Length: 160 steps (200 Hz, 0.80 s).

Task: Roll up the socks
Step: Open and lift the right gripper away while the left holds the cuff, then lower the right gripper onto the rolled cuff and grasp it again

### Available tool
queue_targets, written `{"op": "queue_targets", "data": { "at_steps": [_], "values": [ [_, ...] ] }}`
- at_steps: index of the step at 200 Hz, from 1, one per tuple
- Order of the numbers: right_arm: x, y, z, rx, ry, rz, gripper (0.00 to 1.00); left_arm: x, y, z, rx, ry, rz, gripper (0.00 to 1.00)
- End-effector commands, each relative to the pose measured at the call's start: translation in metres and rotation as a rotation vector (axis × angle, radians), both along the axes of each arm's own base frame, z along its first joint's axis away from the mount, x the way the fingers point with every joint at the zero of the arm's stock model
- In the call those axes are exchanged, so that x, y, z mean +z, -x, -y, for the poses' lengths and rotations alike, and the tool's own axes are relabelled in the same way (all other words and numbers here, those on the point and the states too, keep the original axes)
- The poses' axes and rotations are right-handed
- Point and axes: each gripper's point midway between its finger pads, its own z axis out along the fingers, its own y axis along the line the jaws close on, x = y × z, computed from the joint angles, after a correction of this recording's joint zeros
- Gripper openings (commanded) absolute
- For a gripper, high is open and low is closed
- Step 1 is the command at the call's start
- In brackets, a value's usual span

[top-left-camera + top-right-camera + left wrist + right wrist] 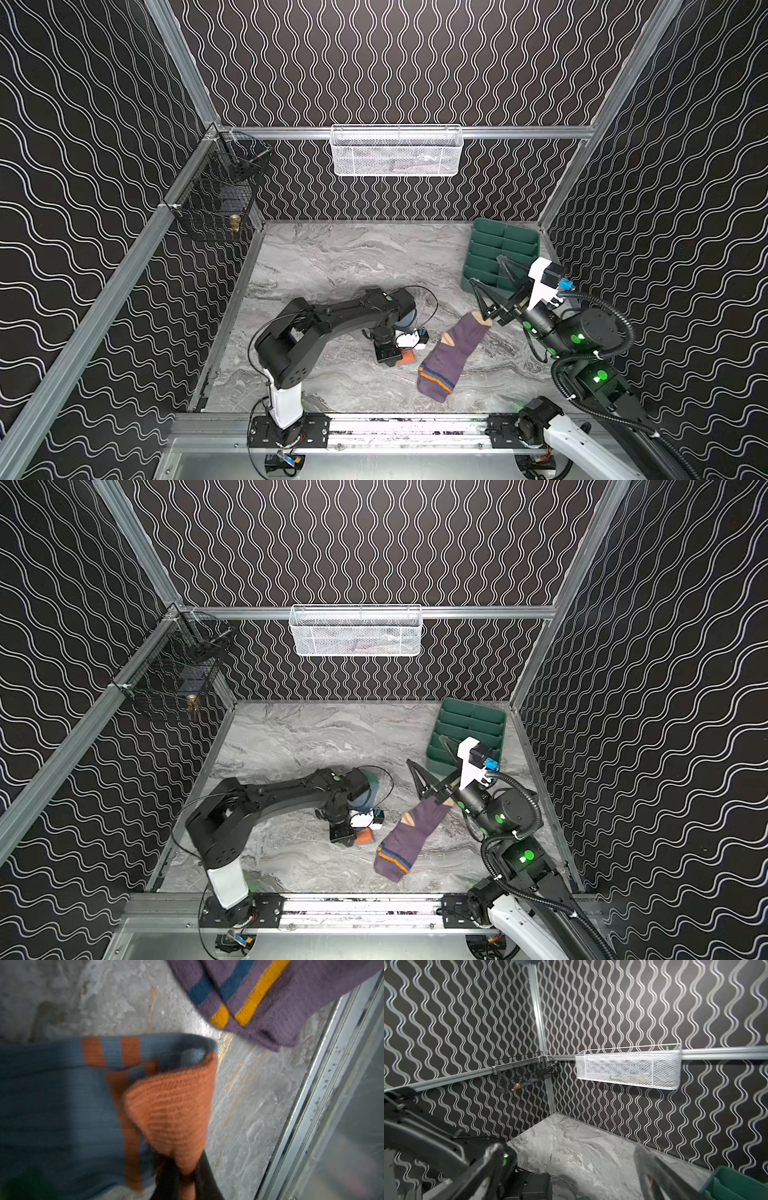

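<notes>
Socks: purple sock (451, 357) lies flat on the table (332, 257), long axis running from the cuff at front to the toe, nearest the right gripper (485, 269), spread wide and empty. Left gripper (187, 1174) pinches the blue sock (52, 1095) by its orange cuff.

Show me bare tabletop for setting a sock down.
Free: the far table between back wall, green tray and left arm. Crowded: the middle, where the left gripper holds the blue sock beside the purple sock and open right gripper.
</notes>
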Motion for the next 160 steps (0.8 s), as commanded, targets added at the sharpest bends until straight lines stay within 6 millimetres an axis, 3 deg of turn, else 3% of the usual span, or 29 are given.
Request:
{"op": "queue_targets", "data": {
  "at_steps": [1, 20, 36, 56, 89, 160],
  "values": [
    [-0.098, -0.010, -0.003, -0.031, 0.367, -0.275, 1.00, -0.005, 0.010, -0.003, 0.025, -0.033, -0.093, 0.00],
    [-0.139, -0.002, -0.009, -0.058, 0.609, -0.298, 0.99, -0.015, 0.009, -0.006, 0.042, -0.051, -0.110, 0.00],
    [-0.170, 0.023, -0.030, 0.013, 0.828, -0.192, 0.95, -0.022, 0.008, -0.009, 0.051, -0.061, -0.112, 0.00],
    [-0.214, 0.056, -0.055, 0.191, 1.066, -0.044, 0.79, -0.026, 0.008, -0.010, 0.059, -0.051, -0.115, 0.00],
    [-0.254, 0.098, -0.094, 0.411, 1.151, 0.267, 0.73, -0.031, 0.008, -0.014, 0.062, -0.061, -0.127, 0.00],
    [-0.327, 0.082, -0.133, 0.428, 1.311, 0.348, 0.73, -0.034, 0.007, -0.015, 0.067, -0.062, -0.132, 0.00]
  ]
}}
